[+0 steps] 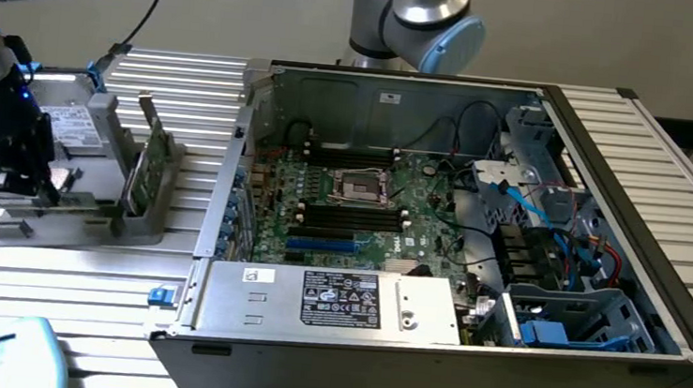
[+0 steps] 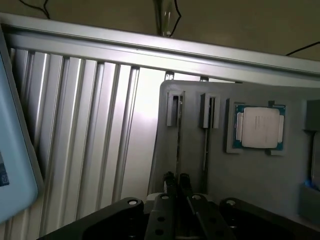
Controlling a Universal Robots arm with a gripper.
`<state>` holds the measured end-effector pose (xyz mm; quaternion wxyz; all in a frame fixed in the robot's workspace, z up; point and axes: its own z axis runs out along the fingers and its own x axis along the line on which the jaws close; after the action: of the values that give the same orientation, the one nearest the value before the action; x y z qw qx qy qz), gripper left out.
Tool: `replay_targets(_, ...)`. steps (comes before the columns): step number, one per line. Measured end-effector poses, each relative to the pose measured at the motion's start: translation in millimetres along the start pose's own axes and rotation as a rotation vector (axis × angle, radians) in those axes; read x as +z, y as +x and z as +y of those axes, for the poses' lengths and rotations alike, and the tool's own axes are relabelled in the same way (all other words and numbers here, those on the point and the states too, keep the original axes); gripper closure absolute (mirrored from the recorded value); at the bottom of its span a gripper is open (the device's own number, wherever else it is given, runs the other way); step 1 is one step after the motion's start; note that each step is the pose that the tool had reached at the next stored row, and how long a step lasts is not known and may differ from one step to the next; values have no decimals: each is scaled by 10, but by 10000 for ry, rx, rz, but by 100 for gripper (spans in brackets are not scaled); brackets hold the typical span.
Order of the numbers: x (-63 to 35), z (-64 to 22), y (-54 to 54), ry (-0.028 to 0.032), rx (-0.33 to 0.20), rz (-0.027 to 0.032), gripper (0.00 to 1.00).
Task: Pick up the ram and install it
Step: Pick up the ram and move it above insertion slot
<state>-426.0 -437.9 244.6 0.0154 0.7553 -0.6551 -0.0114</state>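
One green ram (image 1: 138,176) stick stands on edge in a grey holder tray (image 1: 92,228) on the table, at the exterior view's left of the open computer case. My gripper (image 1: 20,192) hangs over the tray's end farthest from the case, holding another ram stick. In the wrist view its dark fingertips (image 2: 172,181) sit pressed close together on the thin stick between them. Ahead of them lie two narrow slot holders (image 2: 175,110) in the tray.
A square silver processor (image 2: 260,127) sits in a pocket of the tray, and a grey drive (image 1: 70,123) lies at its back. The open case holds the motherboard (image 1: 359,204) with black memory slots, cables and a power supply (image 1: 337,301). A second arm (image 1: 418,17) stands behind the case.
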Motion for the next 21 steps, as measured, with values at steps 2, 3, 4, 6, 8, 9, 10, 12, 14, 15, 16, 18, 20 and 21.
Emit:
replay_targets(2,-85,2,0,-2,0,-1,86)
replay_targets(3,-130,-2,0,-8,1,-1,86)
replay_targets(4,-171,-10,2,-13,1,-2,86)
replay_targets(6,-245,-35,6,-25,1,-5,86)
replay_targets(8,-316,-66,11,-46,0,-8,86)
replay_targets(9,-344,-83,14,-57,0,-10,86)
replay_targets(10,-367,-103,17,-69,0,-14,86)
replay_targets(12,-385,-146,25,-84,-1,-30,86)
replay_targets(14,-390,-192,32,-82,-2,-51,86)
replay_targets(15,-393,-213,35,-81,-3,-60,86)
replay_targets(16,-400,-238,39,-80,-3,-65,86)
replay_targets(18,-438,-279,46,-82,-3,-70,86)
replay_targets(20,-518,-314,52,-95,-3,-71,86)
replay_targets(21,-564,-332,55,-104,-2,-73,86)
